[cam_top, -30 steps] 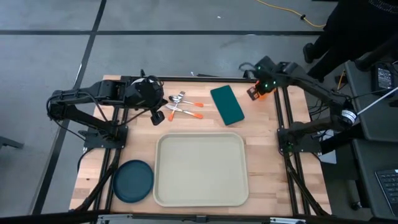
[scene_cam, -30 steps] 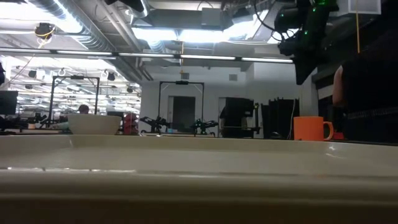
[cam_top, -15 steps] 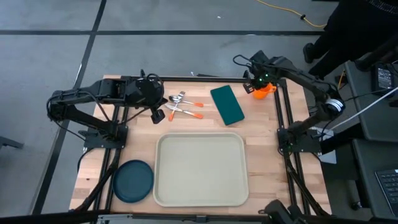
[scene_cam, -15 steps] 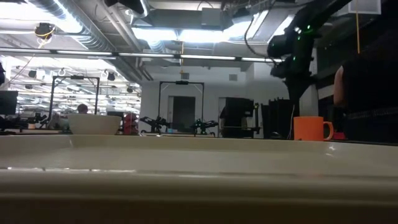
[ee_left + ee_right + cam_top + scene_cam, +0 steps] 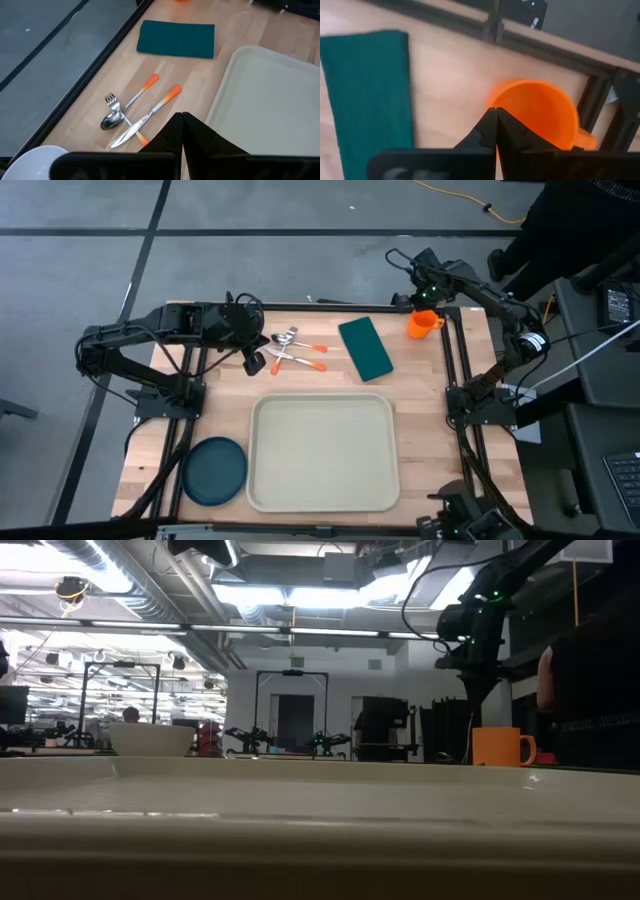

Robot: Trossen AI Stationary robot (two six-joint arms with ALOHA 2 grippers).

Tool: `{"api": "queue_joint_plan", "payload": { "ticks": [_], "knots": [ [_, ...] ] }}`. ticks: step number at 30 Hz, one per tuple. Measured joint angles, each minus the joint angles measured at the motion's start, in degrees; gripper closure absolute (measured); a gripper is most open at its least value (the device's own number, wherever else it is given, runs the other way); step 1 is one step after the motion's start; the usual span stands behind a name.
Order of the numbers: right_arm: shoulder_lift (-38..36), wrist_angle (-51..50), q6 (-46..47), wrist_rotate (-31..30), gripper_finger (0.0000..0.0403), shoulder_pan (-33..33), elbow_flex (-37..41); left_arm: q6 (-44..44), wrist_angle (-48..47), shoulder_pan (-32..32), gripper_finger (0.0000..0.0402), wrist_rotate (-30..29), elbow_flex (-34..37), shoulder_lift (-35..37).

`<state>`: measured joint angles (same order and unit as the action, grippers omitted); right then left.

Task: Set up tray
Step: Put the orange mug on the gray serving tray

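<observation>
The beige tray lies flat at the table's near middle. An orange mug stands upright at the far right. My right gripper is shut and points down just over the mug's rim, on the side toward the green napkin. In the low view the right gripper ends a little above the mug. My left gripper is shut and hovers at the far left over the orange-handled cutlery, holding nothing.
A dark teal plate lies on the table left of the tray near the front edge. A white bowl stands by my left arm. A person stands beyond the far right corner. Bare wood lies right of the tray.
My right gripper has gone toward the table's far edge and down, from over the mug to its far rim, staying shut. The mug has kept its place.
</observation>
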<state>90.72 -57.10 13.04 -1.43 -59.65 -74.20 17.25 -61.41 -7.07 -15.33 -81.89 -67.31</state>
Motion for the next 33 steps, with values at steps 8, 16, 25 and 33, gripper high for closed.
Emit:
{"api": "queue_joint_plan", "payload": {
  "ticks": [8, 16, 25, 33],
  "knots": [
    [0.3, 0.2, -1.4, 3.9, 0.0382, -1.8, -0.3, 0.0, 0.0, -0.3, 0.0400, -0.6, 0.0, 0.0],
    [0.5, 0.5, -4.2, 5.1, 0.0314, -1.8, -0.3, -0.4, 0.0, -0.3, 0.0400, -1.2, 0.0, 0.0],
    [0.5, -1.2, -1.9, 5.6, 0.0240, -1.7, -0.3, -0.4, 0.0, -0.3, 0.0400, -1.2, 0.0, 0.0],
    [4.1, -3.6, -1.6, 3.1, 0.0238, -1.5, -0.2, 0.0, 0.0, -0.3, 0.0400, -1.1, 0.0, 0.0]
  ]
}}
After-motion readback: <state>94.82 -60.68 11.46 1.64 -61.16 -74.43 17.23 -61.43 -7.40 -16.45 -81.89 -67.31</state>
